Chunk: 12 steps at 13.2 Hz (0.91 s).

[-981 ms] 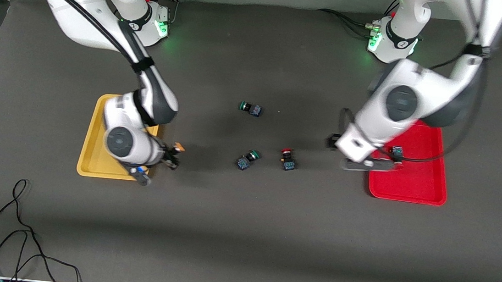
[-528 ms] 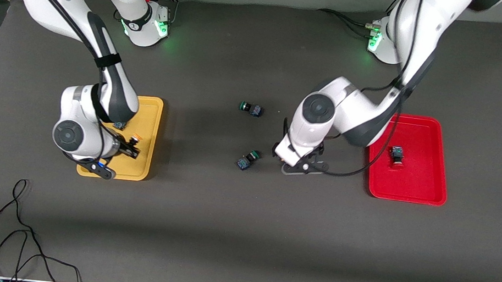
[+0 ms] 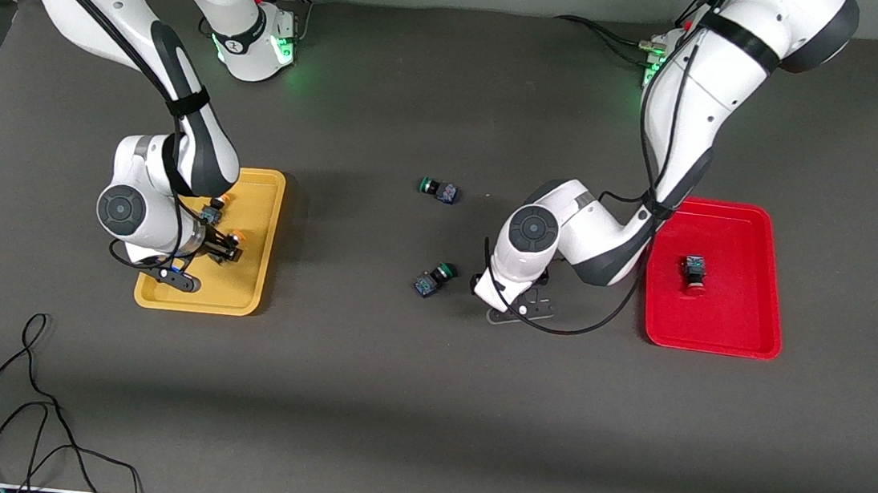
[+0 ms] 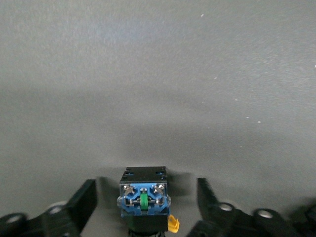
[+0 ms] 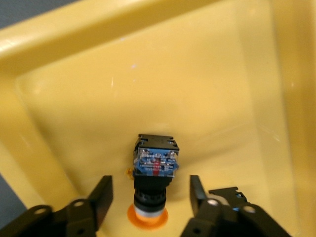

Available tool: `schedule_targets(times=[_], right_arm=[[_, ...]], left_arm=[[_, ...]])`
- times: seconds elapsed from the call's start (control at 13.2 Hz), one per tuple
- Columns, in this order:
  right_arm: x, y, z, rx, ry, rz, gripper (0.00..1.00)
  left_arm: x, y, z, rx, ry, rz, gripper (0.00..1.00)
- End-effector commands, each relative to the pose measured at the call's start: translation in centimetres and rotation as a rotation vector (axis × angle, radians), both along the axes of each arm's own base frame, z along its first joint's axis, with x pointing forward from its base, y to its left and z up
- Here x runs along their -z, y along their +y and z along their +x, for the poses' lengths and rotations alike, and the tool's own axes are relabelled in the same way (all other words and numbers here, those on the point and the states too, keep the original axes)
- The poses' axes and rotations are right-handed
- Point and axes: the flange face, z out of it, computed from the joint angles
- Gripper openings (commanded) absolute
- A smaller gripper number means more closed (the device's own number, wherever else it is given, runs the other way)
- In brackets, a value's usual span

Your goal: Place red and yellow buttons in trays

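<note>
My right gripper is low in the yellow tray, open. An orange-yellow capped button lies on the tray floor between its fingers, not touched; it also shows in the front view. A second yellow button lies in the same tray, by the wrist. My left gripper is low on the mat, open around a button with a blue-black body; its cap is hidden. One red button lies in the red tray.
Two green-capped buttons lie on the dark mat: one next to my left hand, one farther from the front camera. Loose black cables lie at the mat's front corner at the right arm's end.
My right gripper carried the yellow button into the yellow tray and opened, leaving it on the floor. My left arm swung from the red tray to the button on the mat and lowered around it.
</note>
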Motion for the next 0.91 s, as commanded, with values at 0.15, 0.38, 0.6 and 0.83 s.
schedule_targets(times=[0.15,0.38,0.6,0.83], right_arm=[[-8.4,0.3,0.8,-0.018,-0.062,0.028,1.00],[-16.1,0.4,0.7,-0.039,-0.059,0.047,1.00],[-23.4,0.9,-1.3,-0.116,-0.107,0.077,1.00],[-29.6,-0.6,-4.1,-0.292,-0.144,0.112,1.00]], left_arm=[[-0.8,-0.2,0.5,-0.053,-0.011,0.023,0.39],[-3.9,0.3,1.5,-0.072,0.023,0.068,0.27],[-11.7,2.6,3.2,-0.085,0.079,0.037,0.23],[-19.1,8.5,3.9,-0.002,0.165,0.007,0.23]])
